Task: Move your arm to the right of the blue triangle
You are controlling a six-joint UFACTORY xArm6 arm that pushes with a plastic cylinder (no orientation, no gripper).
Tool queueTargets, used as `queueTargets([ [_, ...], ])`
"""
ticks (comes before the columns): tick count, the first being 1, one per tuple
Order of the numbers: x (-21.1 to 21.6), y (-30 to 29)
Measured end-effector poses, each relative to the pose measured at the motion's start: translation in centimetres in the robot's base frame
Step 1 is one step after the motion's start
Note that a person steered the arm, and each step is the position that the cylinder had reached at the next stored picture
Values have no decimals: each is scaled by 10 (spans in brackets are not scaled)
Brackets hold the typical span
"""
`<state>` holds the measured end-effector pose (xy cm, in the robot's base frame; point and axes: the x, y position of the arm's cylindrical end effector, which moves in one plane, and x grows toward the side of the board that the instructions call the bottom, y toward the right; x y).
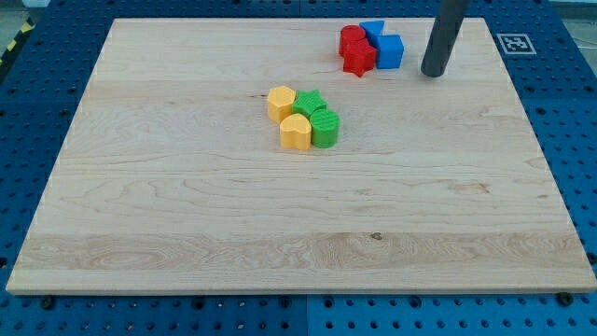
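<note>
The blue triangle lies near the view's top, right of centre, in a tight cluster with a blue cube, a red cylinder and a red star. My dark rod comes down from the view's top right. My tip rests on the board to the right of the blue cube, a little right of and below the blue triangle, touching no block.
Near the board's centre sits a second cluster: a yellow hexagon, a yellow heart, a green star and a green block. The wooden board lies on a blue perforated table. A marker tag sits at the top right.
</note>
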<state>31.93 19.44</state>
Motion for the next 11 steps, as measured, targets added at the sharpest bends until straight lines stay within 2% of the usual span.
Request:
queueTargets([
  [1,19,50],
  [2,37,66],
  [3,-14,73],
  [4,-43,59],
  [6,-39,-6],
  [7,-22,-24],
  [8,-24,-11],
  [10,-85,-13],
  [11,-79,-31],
])
